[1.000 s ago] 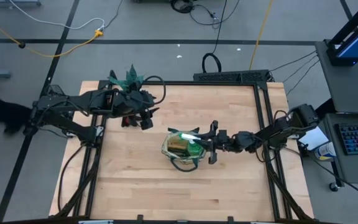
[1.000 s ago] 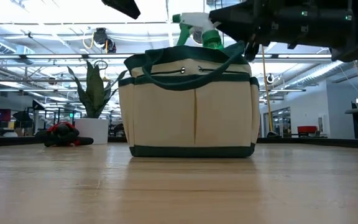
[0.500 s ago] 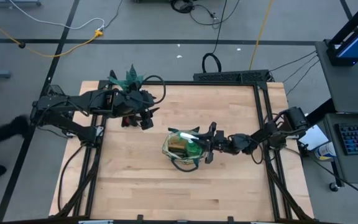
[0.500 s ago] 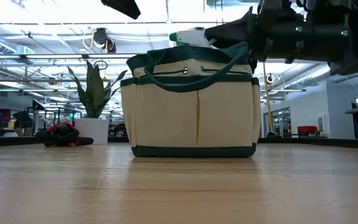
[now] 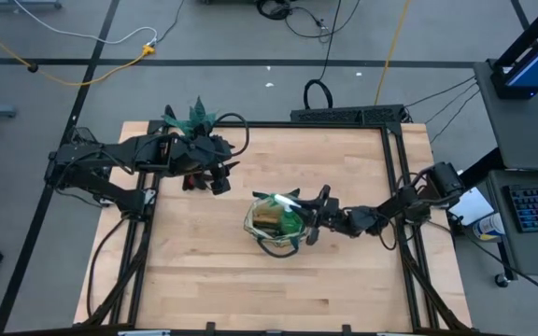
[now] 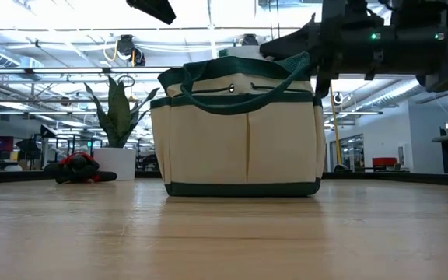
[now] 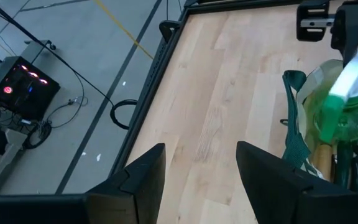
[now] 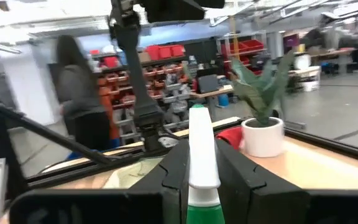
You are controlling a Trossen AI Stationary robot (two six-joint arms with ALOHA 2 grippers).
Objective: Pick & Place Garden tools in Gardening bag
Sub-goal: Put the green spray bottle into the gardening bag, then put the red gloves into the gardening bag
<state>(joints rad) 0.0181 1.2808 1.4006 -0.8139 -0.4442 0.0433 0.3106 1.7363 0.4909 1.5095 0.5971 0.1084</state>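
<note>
Spray bottle (image 5: 290, 222): green body with a white nozzle, held by the right tool (image 5: 308, 224) over the open top of the gardening bag (image 5: 273, 227), near the middle of the surface (image 5: 344, 168). In the low view only its white top shows above the bag's rim, so it looks mostly lowered inside.
Right tool: clenched on the bottle; the right wrist view shows the two dark fingers (image 8: 174, 165) pressed against either side of the white neck (image 8: 202, 149).
How the bottle handles: judged a rigid plastic shell, smooth and likely a little slippery; its weight depends on how much liquid it holds, which cannot be told. The narrow neck just under the trigger head is the sound place to hold, since the head above stops it sliding through the fingers.
How the bag handles: soft canvas with floppy dark loop handles (image 6: 232, 97); the walls look likely to give if pushed, and a handle could snag the tool on the way out.
Bag contents: a wooden handle (image 7: 324, 157) shows beside the bottle, so it must settle among things already there.
Left tool (image 5: 219, 179): released, fingers spread, hovering at the far left of the surface beside the potted plant (image 5: 191, 119).
Red item (image 6: 77, 166): lies on the surface near the plant's white pot, well apart from the bag.
</note>
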